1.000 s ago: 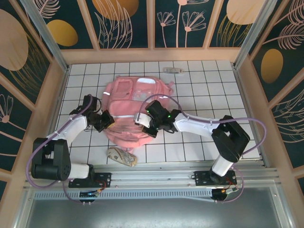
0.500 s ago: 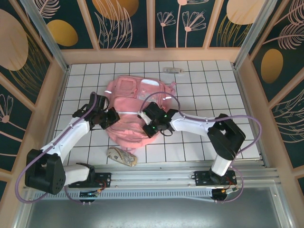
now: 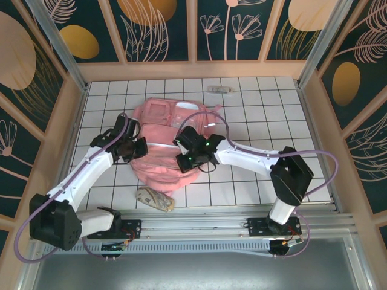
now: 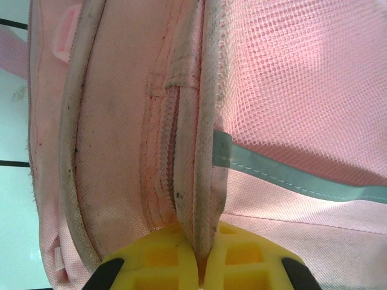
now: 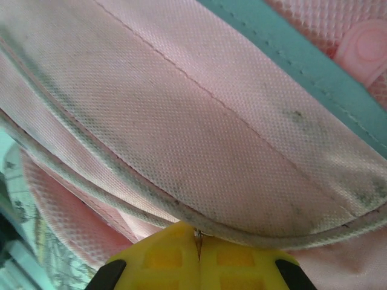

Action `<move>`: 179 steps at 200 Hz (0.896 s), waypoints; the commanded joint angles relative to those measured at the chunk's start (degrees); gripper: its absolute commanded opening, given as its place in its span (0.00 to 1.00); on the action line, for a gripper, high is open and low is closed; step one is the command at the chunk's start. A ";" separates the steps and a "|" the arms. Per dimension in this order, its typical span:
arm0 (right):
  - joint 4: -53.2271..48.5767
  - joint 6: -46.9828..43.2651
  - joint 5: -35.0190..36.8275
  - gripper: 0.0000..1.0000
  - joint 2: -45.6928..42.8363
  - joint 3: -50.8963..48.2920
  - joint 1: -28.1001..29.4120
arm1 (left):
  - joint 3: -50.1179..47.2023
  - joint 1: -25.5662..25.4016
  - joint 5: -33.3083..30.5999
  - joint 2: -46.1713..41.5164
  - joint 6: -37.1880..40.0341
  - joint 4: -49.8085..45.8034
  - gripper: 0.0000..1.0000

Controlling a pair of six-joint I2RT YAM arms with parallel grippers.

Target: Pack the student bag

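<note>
Student bag (image 3: 162, 166) lying flat mid-way across white-tiled table (image 3: 272, 121), left gripper (image 4: 199, 266) jaws pinching a piped seam on its left side, right gripper (image 5: 198, 244) jaws clamped on a zip pull beside its piped edge, patterned pouch (image 3: 155, 199) just beside its near end.

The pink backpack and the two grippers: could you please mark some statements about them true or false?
1. The left gripper is shut on a seam of the student bag. True.
2. The right gripper hangs open above the bag. False: it is shut on a zip pull beside the bag's piped edge.
3. The patterned pouch lies inside the bag. False: it lies on the table, nearer the arm bases.
4. A small pale object lies on the table beyond the bag. True.
</note>
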 commanded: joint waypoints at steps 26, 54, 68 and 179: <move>1.12 5.16 -8.97 0.00 8.38 9.94 2.88 | -1.43 -1.03 5.29 -3.92 -6.00 6.14 0.00; 1.20 6.48 -14.53 0.00 11.98 14.47 2.99 | -0.54 -1.82 4.50 -4.03 -6.10 5.82 0.00; 2.76 7.80 -15.03 0.00 11.49 14.36 2.99 | -1.13 -2.27 5.20 -4.23 -7.10 6.78 0.00; 13.14 14.59 -28.25 0.00 17.33 23.75 0.14 | -6.50 -4.14 13.24 -3.35 -17.75 19.47 0.00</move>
